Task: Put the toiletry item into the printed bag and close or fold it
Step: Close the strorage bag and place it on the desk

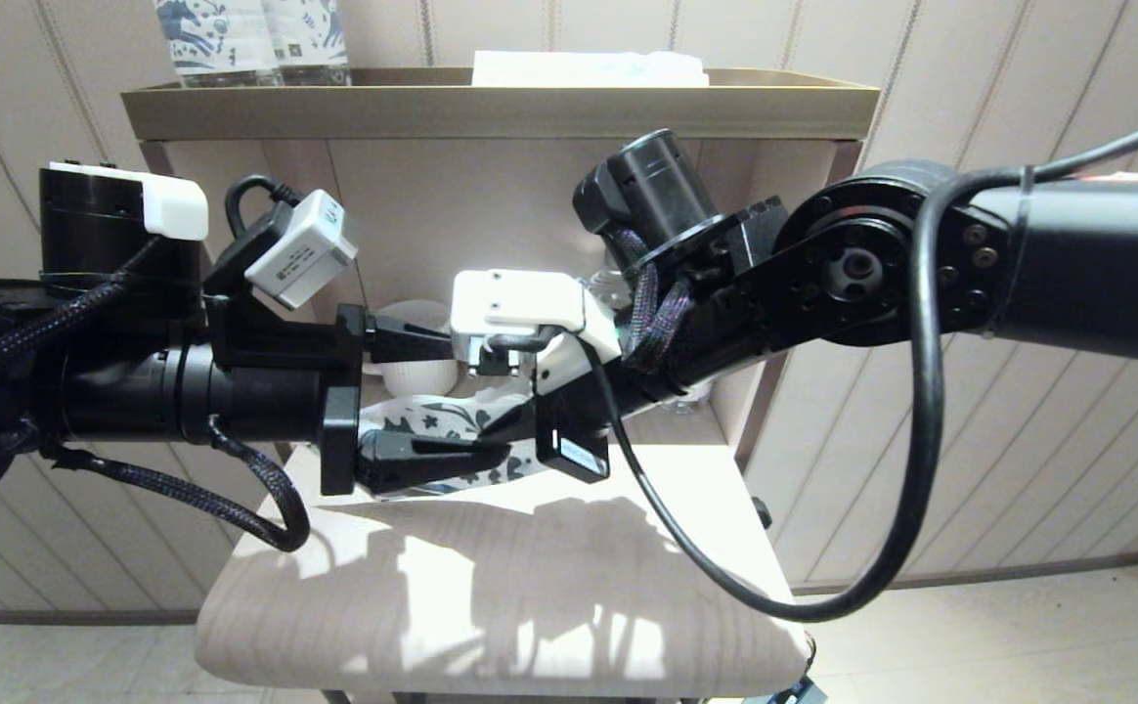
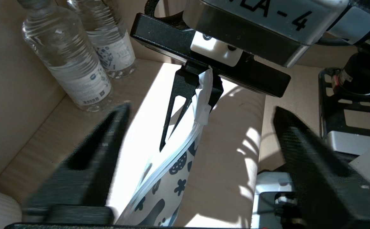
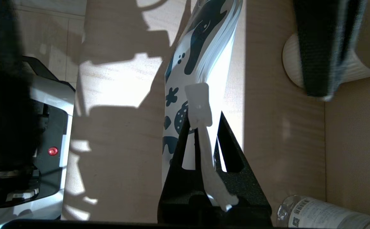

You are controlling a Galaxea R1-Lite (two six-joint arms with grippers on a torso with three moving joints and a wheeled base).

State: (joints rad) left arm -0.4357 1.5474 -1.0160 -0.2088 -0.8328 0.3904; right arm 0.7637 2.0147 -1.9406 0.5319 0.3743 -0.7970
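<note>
- Right wrist view: right end effector [image 3: 204,152] clamped on the white plastic strip at the printed bag's end.
- Left end effector [image 2: 191,152] spread wide around the bag's other end, gripping nothing.
- Bag held above the counter [image 1: 491,587].

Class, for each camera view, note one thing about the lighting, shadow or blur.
Head view: hard sunlight throws arm shadows onto the table. Left wrist view: the left gripper fingers are blurred; a sunlit strip glares beside the printed bag. Right wrist view: bright patch behind the bag's zip slider, left side in deep shadow.
</note>
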